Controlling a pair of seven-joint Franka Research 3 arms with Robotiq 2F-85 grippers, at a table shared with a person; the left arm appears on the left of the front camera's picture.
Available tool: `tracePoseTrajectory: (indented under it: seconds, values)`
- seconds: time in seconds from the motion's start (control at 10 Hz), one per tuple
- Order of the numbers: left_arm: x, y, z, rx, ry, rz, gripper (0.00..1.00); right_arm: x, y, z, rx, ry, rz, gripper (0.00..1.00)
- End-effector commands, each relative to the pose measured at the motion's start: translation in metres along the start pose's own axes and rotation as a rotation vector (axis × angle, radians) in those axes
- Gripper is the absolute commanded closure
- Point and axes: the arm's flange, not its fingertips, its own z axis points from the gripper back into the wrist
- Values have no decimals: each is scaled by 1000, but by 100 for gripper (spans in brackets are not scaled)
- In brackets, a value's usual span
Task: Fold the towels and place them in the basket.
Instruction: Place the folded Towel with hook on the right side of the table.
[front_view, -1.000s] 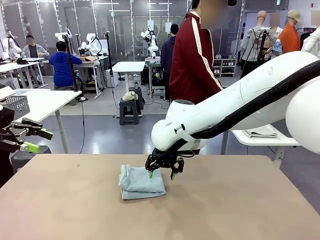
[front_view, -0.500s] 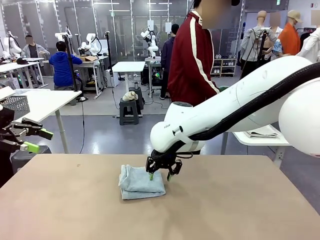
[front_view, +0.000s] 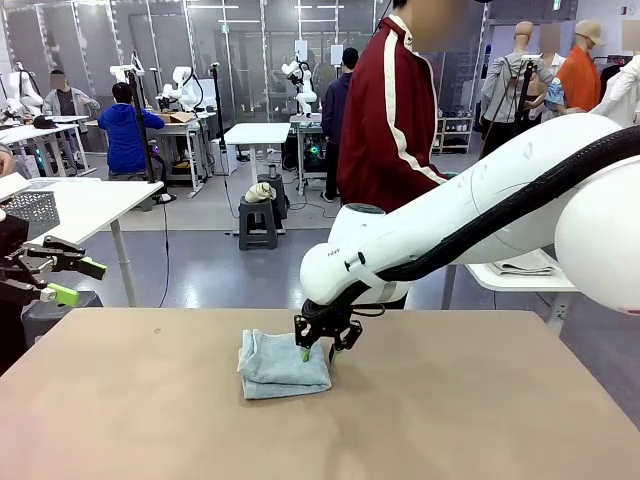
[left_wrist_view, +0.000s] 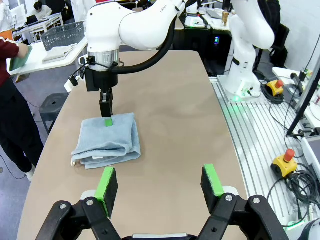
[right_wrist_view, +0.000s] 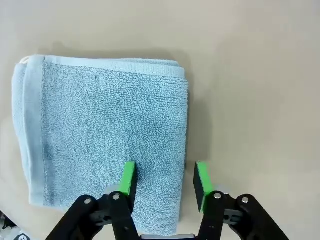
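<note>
A pale blue-grey towel (front_view: 280, 365) lies folded on the tan table (front_view: 450, 420), a little left of centre. My right gripper (front_view: 322, 350) points down at the towel's (right_wrist_view: 105, 130) right edge. Its fingers straddle that folded edge, one green pad (right_wrist_view: 129, 177) on the cloth and the other just off its side, the jaws drawn in on it. My left gripper (front_view: 70, 282) hangs open and empty past the table's left end; its own view (left_wrist_view: 160, 182) looks along the table at the towel (left_wrist_view: 107, 140). The basket (front_view: 33, 207) stands on a white side table at the left.
A person in a dark red jacket (front_view: 390, 110) stands at the far side, holding something green (left_wrist_view: 19, 57). A white side table (front_view: 520, 275) at the right carries folded cloth. Bare tabletop lies in front of and right of the towel.
My right gripper has narrowed its jaws from wide open down onto the towel's right edge. The person has shifted slightly right. The left arm has not moved.
</note>
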Motion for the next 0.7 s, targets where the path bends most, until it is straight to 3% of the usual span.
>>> tracePoseTrajectory:
  seconds: [0.0, 0.1, 0.2, 0.3, 0.4, 0.6]
  values:
    - [2, -3, 1, -2, -17, -11, 15, 2, -3, -2, 16, -1, 20, 79]
    - [2, -3, 1, -2, -17, -11, 15, 2, -3, -3, 18, 3, 19, 62]
    - [2, -3, 1, -2, -17, -11, 15, 1, -3, -3, 23, 8, 20, 99]
    - [2, -3, 1, -2, -17, -11, 15, 0, -3, -3, 26, 12, 20, 82]
    - [2, -3, 1, -2, -17, -11, 15, -1, -3, -2, 28, 18, 20, 100]
    - [2, -3, 1, -2, -17, -11, 15, -2, -3, -1, 27, 27, 21, 100]
